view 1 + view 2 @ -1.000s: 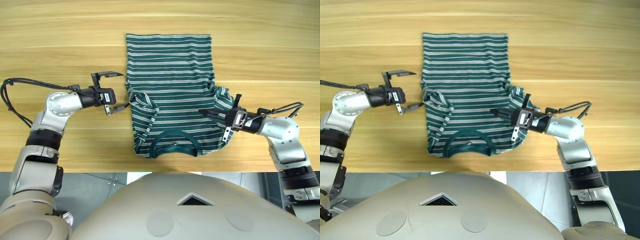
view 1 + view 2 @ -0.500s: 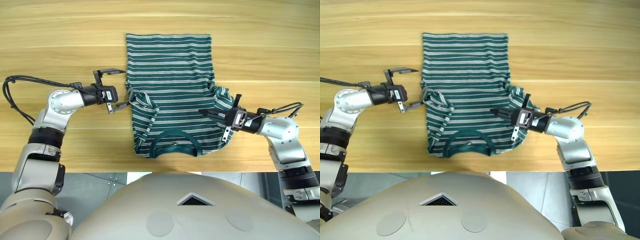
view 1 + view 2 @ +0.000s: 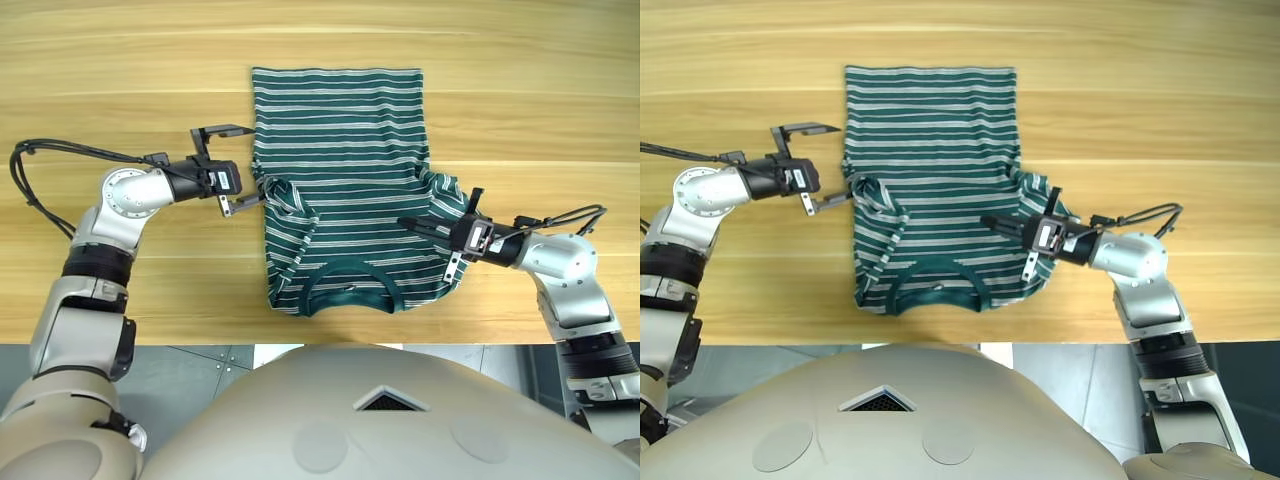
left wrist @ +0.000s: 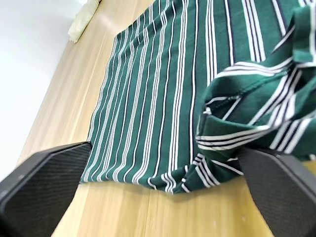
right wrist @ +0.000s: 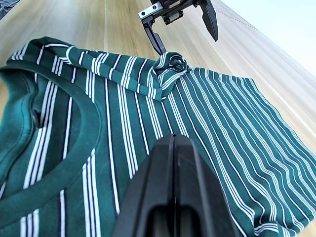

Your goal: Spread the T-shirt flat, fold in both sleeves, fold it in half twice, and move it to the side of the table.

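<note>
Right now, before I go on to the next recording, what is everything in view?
T-shirt: one, dark green with white stripes, centre of the table, collar toward the robot, left sleeve bunched inward, right one sticking out.
table: one, light wood, under the shirt and both arms.
pale object: one, cream, at a table edge beyond the shirt's hem; cannot tell what it is.
left gripper: one, black, open, at the shirt's left edge beside the bunched sleeve.
right gripper: one, black, shut, over the shirt's right side near the other sleeve.
</note>
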`<act>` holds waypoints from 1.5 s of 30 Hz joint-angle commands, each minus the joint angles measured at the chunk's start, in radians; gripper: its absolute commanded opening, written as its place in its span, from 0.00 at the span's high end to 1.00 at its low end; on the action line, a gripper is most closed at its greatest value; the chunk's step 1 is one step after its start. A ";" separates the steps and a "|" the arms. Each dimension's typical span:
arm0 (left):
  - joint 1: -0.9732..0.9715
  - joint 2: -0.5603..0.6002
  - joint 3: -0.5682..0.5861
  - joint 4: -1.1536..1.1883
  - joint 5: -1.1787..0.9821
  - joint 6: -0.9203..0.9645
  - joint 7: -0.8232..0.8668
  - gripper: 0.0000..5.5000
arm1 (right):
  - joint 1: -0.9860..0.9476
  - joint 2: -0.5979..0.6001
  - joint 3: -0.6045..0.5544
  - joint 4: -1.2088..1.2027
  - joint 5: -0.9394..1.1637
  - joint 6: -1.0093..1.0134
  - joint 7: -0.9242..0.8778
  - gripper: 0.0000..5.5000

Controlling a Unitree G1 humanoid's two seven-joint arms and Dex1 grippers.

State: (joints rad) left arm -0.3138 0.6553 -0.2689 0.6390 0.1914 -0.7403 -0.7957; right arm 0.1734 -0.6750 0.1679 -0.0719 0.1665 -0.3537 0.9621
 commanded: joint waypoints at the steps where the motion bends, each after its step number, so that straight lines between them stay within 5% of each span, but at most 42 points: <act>1: -0.047 -0.020 -0.018 0.046 0.029 0.000 0.010 0.02 | -0.013 0.003 0.003 -0.004 -0.007 0.007 -0.001 1.00; 18: -0.146 -0.086 -0.086 0.230 0.169 -0.018 0.149 0.02 | -0.019 0.006 0.003 0.004 -0.008 0.004 -0.005 1.00; 24: -0.057 -0.086 -0.060 0.103 -0.065 -0.054 -0.047 0.02 | 0.008 -0.037 -0.086 0.008 0.005 -0.019 -0.026 0.82; 34: -0.060 -0.092 -0.044 0.108 -0.027 -0.014 0.012 0.02 | 0.280 -0.213 -0.386 0.014 -0.219 0.029 -0.171 0.53; 45: -0.045 -0.094 -0.026 0.091 -0.020 -0.003 0.050 0.02 | 0.181 -0.208 -0.253 0.229 -0.398 0.066 -0.233 0.53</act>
State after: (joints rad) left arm -0.3517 0.5635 -0.3002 0.7356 0.1639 -0.7537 -0.7513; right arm 0.3757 -0.8910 -0.1272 0.1125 -0.1914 -0.3056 0.7309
